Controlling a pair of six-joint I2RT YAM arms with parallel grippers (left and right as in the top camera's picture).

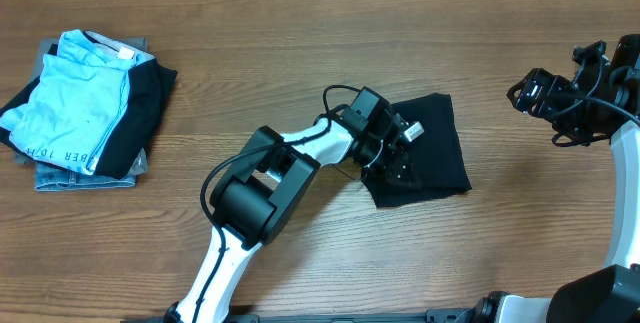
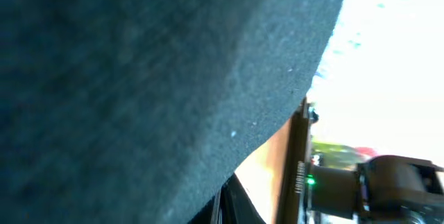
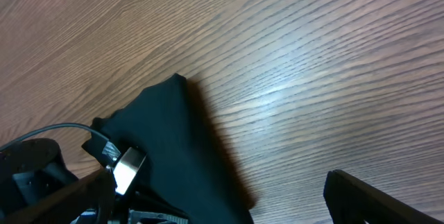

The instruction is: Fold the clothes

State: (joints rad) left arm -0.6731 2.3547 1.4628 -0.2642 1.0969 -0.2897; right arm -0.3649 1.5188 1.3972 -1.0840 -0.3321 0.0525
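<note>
Overhead: left tool (image 1: 398,155) on black T-shirt (image 1: 437,153); left wrist: weave only.

view: left wrist | black T-shirt (image 2: 139,92) fills left and centre, weave blurred (very close) | narrow wood-toned strip (image 2: 298,148) beside its edge | dark arm hardware (image 2: 392,186) lower right, green light (image 2: 310,180) | background overexposed white

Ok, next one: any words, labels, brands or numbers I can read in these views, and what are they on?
"BER TO H": dark letters running sideways along the edge of the light blue folded garment. Only part of the wording shows, so the reading is unsure.
black T-shirt: no print or label visible.
Left and right wrist views: no text to read.
</note>
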